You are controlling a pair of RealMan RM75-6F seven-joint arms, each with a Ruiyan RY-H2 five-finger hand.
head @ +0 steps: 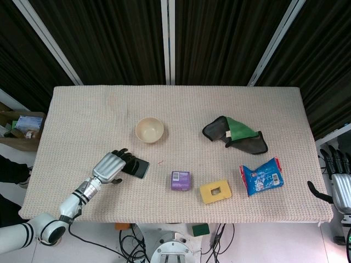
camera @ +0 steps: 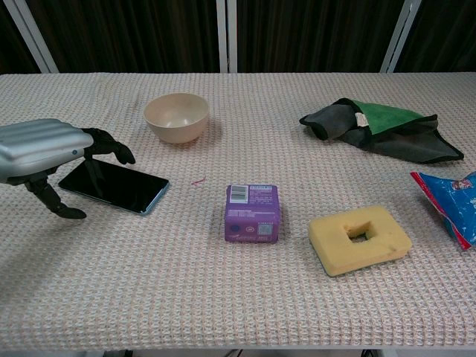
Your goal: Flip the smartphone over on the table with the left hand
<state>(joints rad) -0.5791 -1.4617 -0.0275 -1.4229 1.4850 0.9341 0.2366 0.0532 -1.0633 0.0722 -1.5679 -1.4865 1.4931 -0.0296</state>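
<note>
The smartphone (head: 139, 168) (camera: 114, 186) lies flat on the woven table mat at the front left, its dark glossy face up and a blue edge showing. My left hand (head: 112, 166) (camera: 43, 151) arches over the phone's left end. Its dark fingers (camera: 108, 145) spread past the far edge, and the thumb (camera: 52, 199) is down on the near side. Nothing is lifted, and I cannot tell whether any finger touches the phone. My right hand (head: 341, 183) hangs beyond the table's right edge, fingers apart and empty; only the head view shows it.
A cream bowl (head: 149, 130) (camera: 176, 117) stands just behind the phone. A purple box (head: 180, 180) (camera: 252, 213), a yellow sponge (head: 215, 191) (camera: 359, 238) and a blue packet (head: 262, 176) (camera: 446, 195) sit to the right. A dark and green cloth (head: 235, 133) (camera: 379, 130) lies at the back right.
</note>
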